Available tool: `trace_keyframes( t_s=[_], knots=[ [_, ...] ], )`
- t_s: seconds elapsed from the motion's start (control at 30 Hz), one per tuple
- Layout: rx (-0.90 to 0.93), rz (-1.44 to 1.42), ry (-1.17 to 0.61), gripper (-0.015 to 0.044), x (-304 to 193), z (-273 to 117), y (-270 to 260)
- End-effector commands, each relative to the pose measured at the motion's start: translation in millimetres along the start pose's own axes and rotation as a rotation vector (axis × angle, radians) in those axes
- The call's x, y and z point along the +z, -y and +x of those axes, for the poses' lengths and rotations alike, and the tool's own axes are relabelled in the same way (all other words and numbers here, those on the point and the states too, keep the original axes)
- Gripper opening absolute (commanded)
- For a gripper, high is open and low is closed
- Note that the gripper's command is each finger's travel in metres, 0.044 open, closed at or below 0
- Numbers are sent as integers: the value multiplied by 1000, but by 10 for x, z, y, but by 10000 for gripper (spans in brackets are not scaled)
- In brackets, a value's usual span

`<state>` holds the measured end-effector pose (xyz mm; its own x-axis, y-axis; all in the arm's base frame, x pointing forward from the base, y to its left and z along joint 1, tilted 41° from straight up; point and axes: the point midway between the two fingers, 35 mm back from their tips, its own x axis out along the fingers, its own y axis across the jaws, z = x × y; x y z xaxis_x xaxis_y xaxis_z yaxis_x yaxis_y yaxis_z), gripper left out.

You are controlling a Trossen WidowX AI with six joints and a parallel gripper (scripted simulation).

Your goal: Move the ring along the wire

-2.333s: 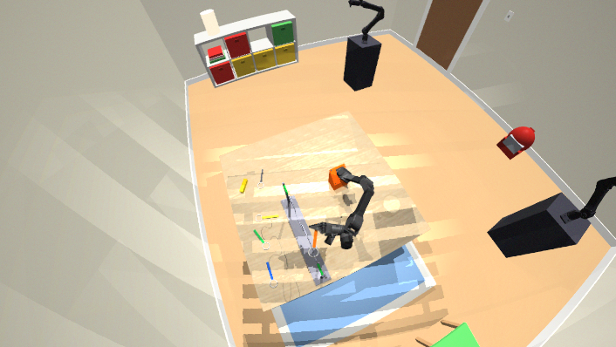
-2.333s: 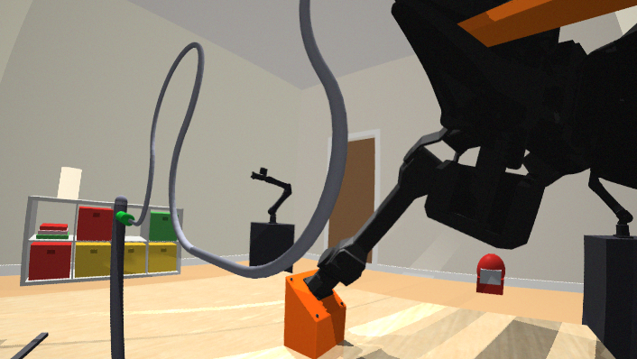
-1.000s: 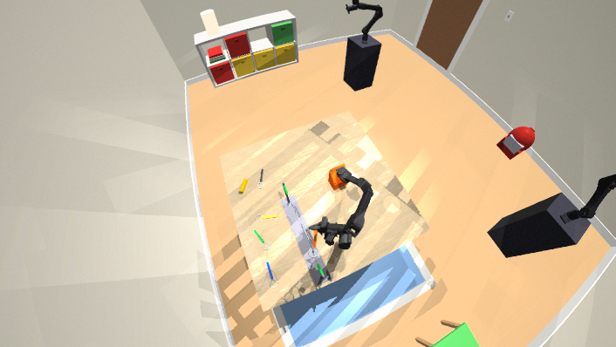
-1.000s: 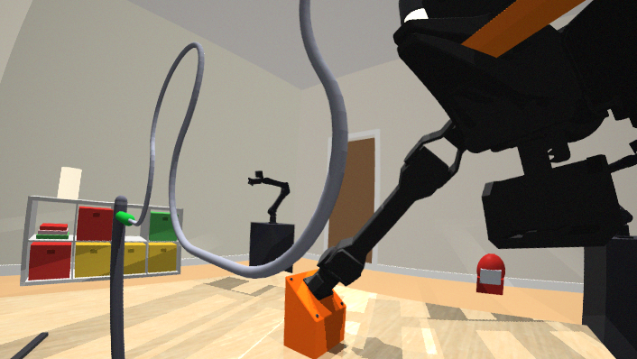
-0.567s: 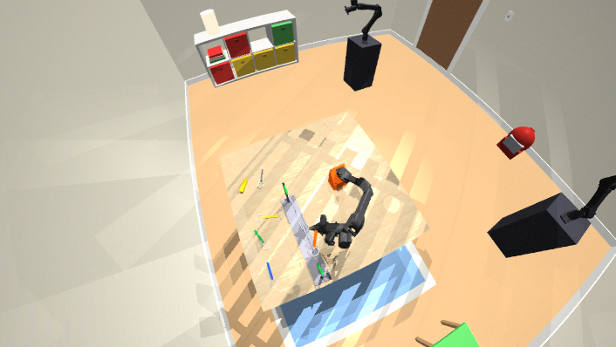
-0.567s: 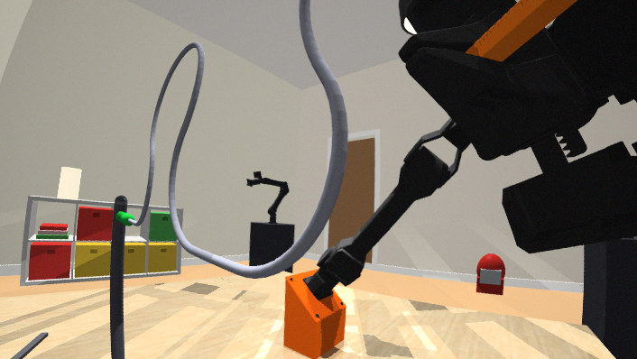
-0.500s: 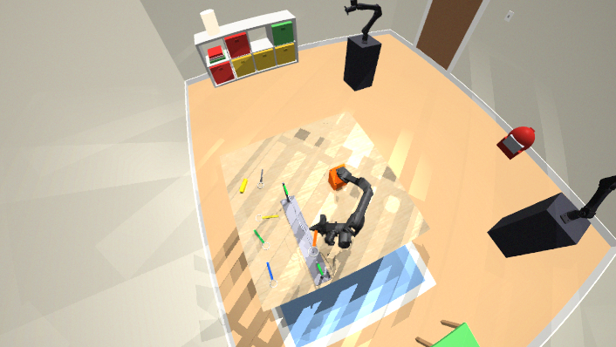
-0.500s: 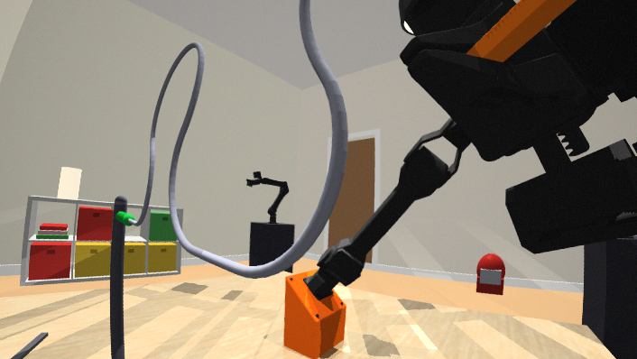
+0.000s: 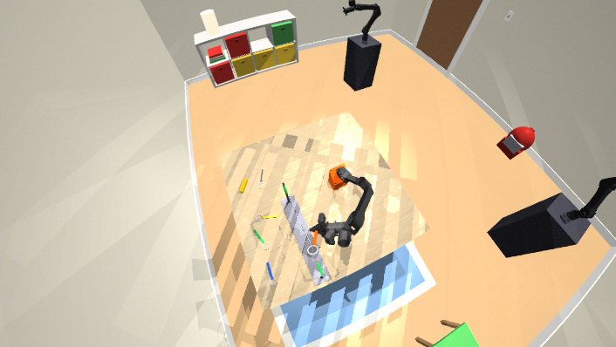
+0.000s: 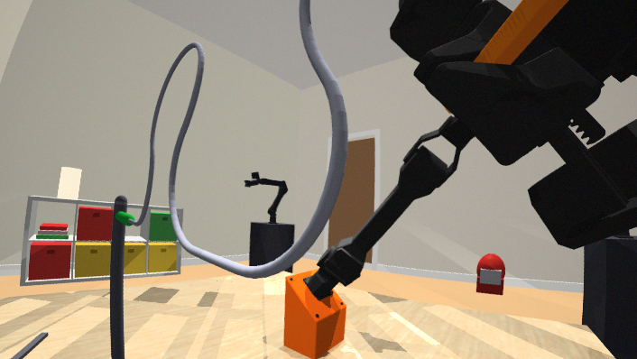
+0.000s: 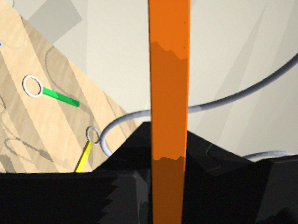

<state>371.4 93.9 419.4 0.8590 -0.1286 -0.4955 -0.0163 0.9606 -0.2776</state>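
Note:
My gripper (image 9: 315,231) (image 11: 155,130) is shut on the orange handle (image 9: 314,238) (image 10: 519,32) (image 11: 168,90). In the wrist view the handle runs straight up between the black fingers. The ring (image 9: 313,244) at the handle's end hangs over the grey base strip (image 9: 293,214), between the two posts and nearer the near post (image 9: 321,271). The thin grey wire (image 10: 336,135) (image 11: 226,99) loops high and curves behind the handle. The far post (image 9: 285,192) (image 10: 118,271) carries a green wire part (image 10: 124,218). I cannot tell if the ring touches the wire.
Spare rings with yellow (image 9: 270,216), green (image 9: 259,236) (image 11: 61,98) and blue (image 9: 270,271) handles lie left of the base strip. The arm's orange base (image 9: 336,178) (image 10: 313,320) stands to the right. A blue mat (image 9: 349,301), a shelf (image 9: 246,48) and black pedestals (image 9: 361,63) lie further off.

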Motion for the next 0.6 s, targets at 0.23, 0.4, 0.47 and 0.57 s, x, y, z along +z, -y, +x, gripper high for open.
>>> trace_keyframes(
  t_s=[0.23,0.4,0.47,0.57],
  knots=[
    [77,128,12,-150,5,2,-37],
    [114,184,17,-150,8,3,-61],
    [128,206,19,-150,10,3,-70],
    [150,240,22,-150,13,2,-84]
  ],
)
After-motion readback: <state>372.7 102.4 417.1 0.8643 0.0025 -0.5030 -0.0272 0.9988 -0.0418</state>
